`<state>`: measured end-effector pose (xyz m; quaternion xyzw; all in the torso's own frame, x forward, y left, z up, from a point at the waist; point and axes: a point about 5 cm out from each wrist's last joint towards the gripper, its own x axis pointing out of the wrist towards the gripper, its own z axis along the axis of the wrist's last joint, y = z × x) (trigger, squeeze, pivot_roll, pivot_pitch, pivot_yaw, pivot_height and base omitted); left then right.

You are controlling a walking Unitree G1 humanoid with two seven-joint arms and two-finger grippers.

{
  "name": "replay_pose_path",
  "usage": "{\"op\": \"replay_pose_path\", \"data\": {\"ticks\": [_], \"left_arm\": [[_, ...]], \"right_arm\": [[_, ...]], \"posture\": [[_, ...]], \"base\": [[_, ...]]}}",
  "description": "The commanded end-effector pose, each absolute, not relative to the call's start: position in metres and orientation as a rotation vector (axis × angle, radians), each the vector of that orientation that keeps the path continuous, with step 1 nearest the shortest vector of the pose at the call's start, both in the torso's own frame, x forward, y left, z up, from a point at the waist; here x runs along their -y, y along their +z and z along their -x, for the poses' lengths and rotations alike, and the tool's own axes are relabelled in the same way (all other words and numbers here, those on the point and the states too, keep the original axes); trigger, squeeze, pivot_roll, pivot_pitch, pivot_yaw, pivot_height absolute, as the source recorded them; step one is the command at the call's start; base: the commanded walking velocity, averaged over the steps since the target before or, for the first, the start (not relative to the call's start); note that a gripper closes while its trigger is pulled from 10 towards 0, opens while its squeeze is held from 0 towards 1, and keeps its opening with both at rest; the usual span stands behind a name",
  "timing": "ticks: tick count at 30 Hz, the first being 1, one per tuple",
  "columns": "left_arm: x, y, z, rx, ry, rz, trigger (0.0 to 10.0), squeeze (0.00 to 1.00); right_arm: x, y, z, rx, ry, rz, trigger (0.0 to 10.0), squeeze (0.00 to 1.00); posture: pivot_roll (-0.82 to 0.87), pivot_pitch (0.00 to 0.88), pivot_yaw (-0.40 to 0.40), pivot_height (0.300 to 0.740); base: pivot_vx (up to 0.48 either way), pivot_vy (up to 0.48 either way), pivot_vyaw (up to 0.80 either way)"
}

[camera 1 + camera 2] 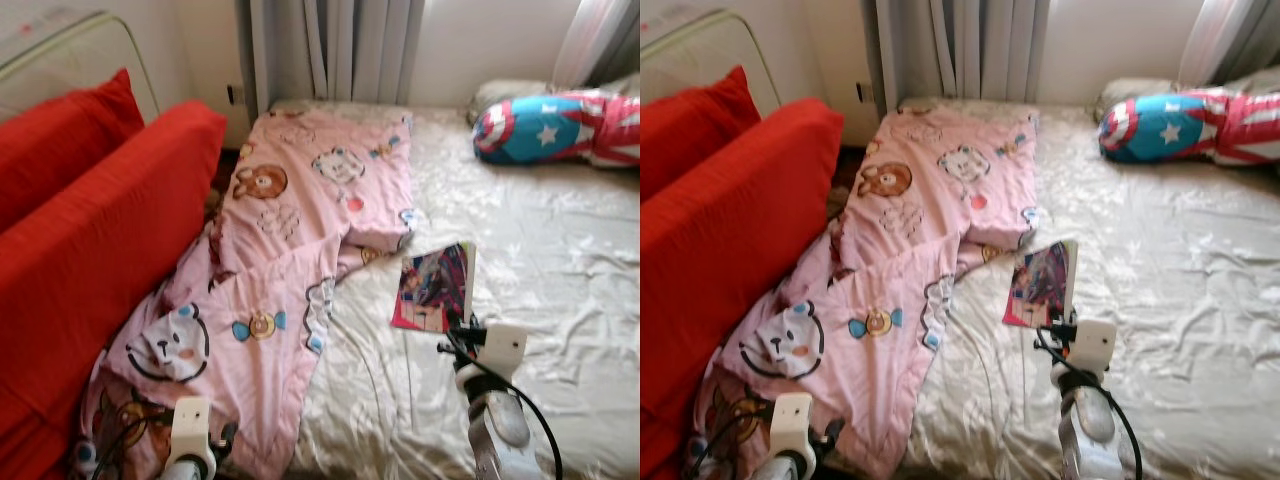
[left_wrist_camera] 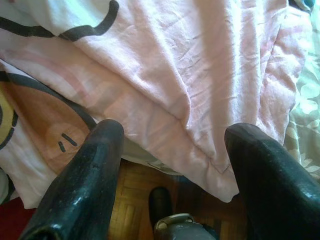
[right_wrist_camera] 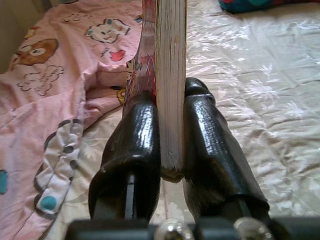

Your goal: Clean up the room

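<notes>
Firmly, the right gripper (image 3: 170, 145) clamps one thick glossy book (image 1: 436, 287) above the shiny wrinkled sheet (image 1: 560, 260); the left gripper (image 2: 170, 150) gapes over one soft pink quilt (image 1: 290, 240).

Soft daylight from the curtains (image 1: 340, 45) glares on the pale sheet (image 1: 560, 250); head views slightly blurred.

A bed (image 1: 560, 260) lies ahead, with a sofa (image 1: 90, 250) along its left side. A quilt (image 1: 290, 240) is spread over the bed's left part, its near end hanging off the edge. A book (image 1: 436, 287) is held up just right of the quilt. A pillow (image 1: 560, 125) lies at the far right.
</notes>
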<state>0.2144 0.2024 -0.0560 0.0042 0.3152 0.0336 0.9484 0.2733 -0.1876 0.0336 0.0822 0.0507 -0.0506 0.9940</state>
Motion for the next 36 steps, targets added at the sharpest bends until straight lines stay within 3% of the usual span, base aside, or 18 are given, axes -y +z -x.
{"op": "replay_pose_path", "data": {"ticks": [1,10,14,19,25,36], "left_arm": [[-0.201,-0.066,-0.201,-0.706,0.064,-0.007,10.0,0.0],[-0.199,-0.067,-0.198,-0.716,0.052,-0.036,10.0,0.0],[-0.2,-0.067,-0.198,-0.711,0.055,-0.037,10.0,0.0],[-0.201,-0.068,-0.197,-0.712,0.055,-0.038,10.0,0.0],[-0.201,-0.069,-0.193,-0.719,0.059,-0.036,10.0,0.0],[-0.203,-0.069,-0.193,-0.718,0.065,-0.035,10.0,0.0]], "right_arm": [[0.192,0.031,-0.269,-0.103,-0.127,-0.164,10.0,0.0],[0.197,0.027,-0.267,-0.121,-0.186,-0.164,10.0,0.0],[0.194,0.026,-0.265,-0.119,-0.162,-0.159,10.0,0.0],[0.193,0.026,-0.265,-0.119,-0.161,-0.151,10.0,0.0],[0.189,0.026,-0.266,-0.122,-0.14,-0.146,10.0,0.0],[0.184,0.02,-0.265,-0.162,-0.09,-0.153,10.0,0.0]], "posture": [[-0.05,0.037,-0.056,0.74],[-0.05,0.03,-0.056,0.74],[-0.05,0.025,-0.057,0.74],[-0.05,0.024,-0.057,0.74],[-0.05,0.035,-0.056,0.74],[-0.05,0.059,-0.051,0.74]], "base": [[0.0,0.0,0.0],[0.0,-0.361,0.0],[0.0,-0.48,-0.66],[0.0,-0.48,0.0],[0.0,0.0,0.0],[0.0,-0.48,0.0]]}}
